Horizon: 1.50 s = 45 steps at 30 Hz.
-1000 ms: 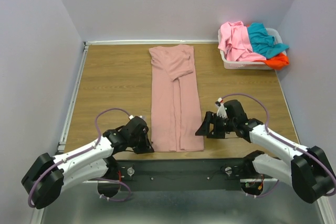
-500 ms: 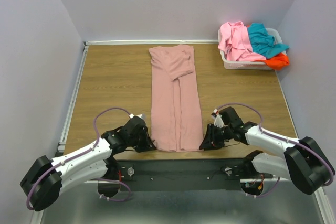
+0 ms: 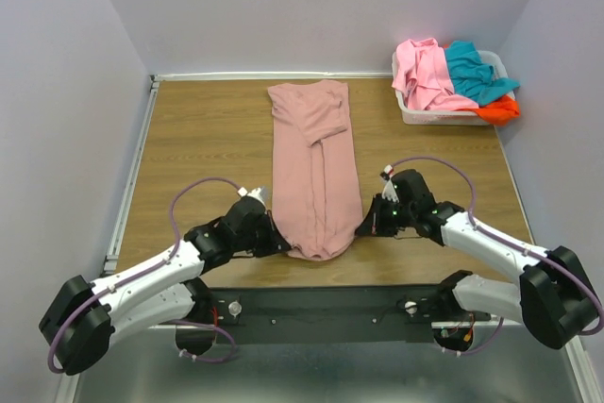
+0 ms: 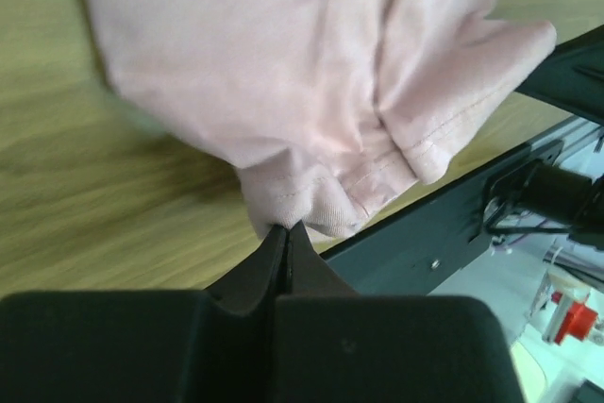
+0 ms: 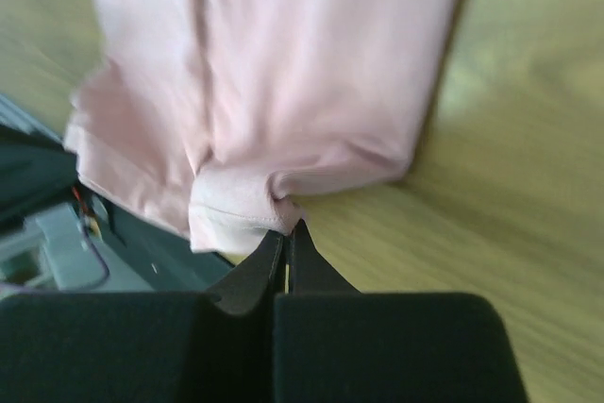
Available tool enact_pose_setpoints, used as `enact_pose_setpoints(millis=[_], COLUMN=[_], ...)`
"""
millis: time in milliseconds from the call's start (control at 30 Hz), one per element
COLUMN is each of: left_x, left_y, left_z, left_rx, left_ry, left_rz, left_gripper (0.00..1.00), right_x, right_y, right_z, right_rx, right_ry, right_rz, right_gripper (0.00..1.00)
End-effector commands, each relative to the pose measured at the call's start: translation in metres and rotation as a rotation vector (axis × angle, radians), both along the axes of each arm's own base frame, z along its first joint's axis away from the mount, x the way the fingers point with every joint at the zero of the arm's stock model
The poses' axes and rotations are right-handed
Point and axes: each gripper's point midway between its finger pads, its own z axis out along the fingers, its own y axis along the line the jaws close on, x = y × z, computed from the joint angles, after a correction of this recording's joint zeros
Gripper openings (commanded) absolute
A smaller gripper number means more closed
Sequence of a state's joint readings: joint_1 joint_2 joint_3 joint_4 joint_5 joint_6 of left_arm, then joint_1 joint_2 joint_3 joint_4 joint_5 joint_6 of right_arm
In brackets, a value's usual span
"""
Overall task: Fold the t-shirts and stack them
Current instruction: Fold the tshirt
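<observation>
A dusty mauve-pink t-shirt [image 3: 313, 167] lies as a long narrow strip down the middle of the table, sides folded in. My left gripper [image 3: 276, 244] is shut on the near left hem corner of the mauve-pink t-shirt [image 4: 283, 92], and my right gripper [image 3: 362, 227] is shut on the near right hem corner of the mauve-pink t-shirt [image 5: 302, 63]. Both corners are raised off the wood, so the near end curls up. A bright pink t-shirt [image 3: 423, 73], a teal one [image 3: 475, 71] and an orange-red one [image 3: 498, 110] are heaped in the basket at the far right.
The white plastic basket [image 3: 442, 117] stands at the far right corner. The table's black front rail [image 3: 321, 299] runs just in front of the lifted hem. Grey walls close in the back and sides. Bare wood [image 3: 203, 148] lies to the left of the shirt.
My right gripper moved in to the hem's right corner and shut on it. Both grippers have lifted the near corners and carried them slightly away from the front edge, curling the hem.
</observation>
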State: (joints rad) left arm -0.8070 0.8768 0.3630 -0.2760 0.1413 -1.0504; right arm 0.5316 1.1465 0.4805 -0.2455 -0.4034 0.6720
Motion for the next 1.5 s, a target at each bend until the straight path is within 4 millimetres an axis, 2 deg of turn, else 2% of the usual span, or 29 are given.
enact_pose_setpoints(millis=[0,100,133,167,233,300,367,400,467,533,600,633,700,800,833,867,933,1033,1067,1333,1467], left_x=[0.044,0.075,0.084,0.096,0.113,0.132,0.147,0.157,0.172,0.187,0.200,0.206,0.219,0.239,0.244,0.253,0.262,0.272,0.277,0.296,0.305], left_y=[-0.013,-0.007,-0.005,-0.005,-0.005,-0.002,-0.001,0.006,0.006,0.012,0.012,0.014,0.012,0.013,0.013,0.014,0.014,0.012,0.012,0.004,0.009], left_z=[0.039,0.049,0.051,0.057,0.065,0.072,0.079,0.082,0.091,0.093,0.099,0.101,0.101,0.101,0.102,0.101,0.102,0.099,0.094,0.069,0.049], left_rx=[0.008,0.093,0.118,0.128,0.127,0.136,0.132,0.140,0.125,0.133,0.129,0.128,0.143,0.161,0.160,0.166,0.164,0.162,0.170,0.189,0.221], left_ry=[-0.170,-0.218,-0.236,-0.253,-0.289,-0.313,-0.331,-0.346,-0.373,-0.394,-0.411,-0.415,-0.421,-0.433,-0.436,-0.438,-0.451,-0.450,-0.441,-0.405,-0.353], left_rz=[0.036,0.100,0.120,0.141,0.159,0.179,0.203,0.221,0.232,0.244,0.251,0.249,0.240,0.244,0.244,0.247,0.240,0.208,0.205,0.135,0.161], left_gripper=[0.00,0.00,0.00,0.00,0.00,0.00,0.00,0.00,0.00,0.00,0.00,0.00,0.00,0.00,0.00,0.00,0.00,0.00,0.00,0.00,0.00], right_x=[0.047,0.072,0.081,0.091,0.105,0.120,0.133,0.143,0.156,0.174,0.187,0.196,0.204,0.218,0.221,0.228,0.235,0.250,0.253,0.270,0.278], right_y=[0.001,0.002,-0.001,0.000,-0.001,0.007,0.011,0.015,0.016,0.017,0.020,0.022,0.024,0.026,0.026,0.026,0.025,0.024,0.023,0.020,0.017], right_z=[0.030,0.046,0.044,0.053,0.051,0.065,0.065,0.075,0.071,0.084,0.083,0.093,0.086,0.092,0.087,0.092,0.087,0.091,0.084,0.071,0.061], right_rx=[-0.032,-0.047,-0.078,-0.079,-0.117,-0.108,-0.123,-0.120,-0.151,-0.162,-0.178,-0.175,-0.196,-0.208,-0.225,-0.224,-0.248,-0.259,-0.270,-0.283,-0.292], right_ry=[-0.182,-0.251,-0.262,-0.291,-0.300,-0.338,-0.346,-0.373,-0.377,-0.414,-0.418,-0.443,-0.436,-0.461,-0.457,-0.471,-0.473,-0.492,-0.479,-0.456,-0.438], right_rz=[-0.090,-0.142,-0.171,-0.188,-0.213,-0.205,-0.209,-0.212,-0.224,-0.264,-0.285,-0.294,-0.293,-0.309,-0.308,-0.315,-0.319,-0.333,-0.336,-0.350,-0.353], right_gripper=[0.02,0.01,0.01,0.01,0.01,0.01,0.01,0.01,0.01,0.00,0.00,0.00,0.00,0.01,0.00,0.01,0.00,0.00,0.00,0.01,0.03])
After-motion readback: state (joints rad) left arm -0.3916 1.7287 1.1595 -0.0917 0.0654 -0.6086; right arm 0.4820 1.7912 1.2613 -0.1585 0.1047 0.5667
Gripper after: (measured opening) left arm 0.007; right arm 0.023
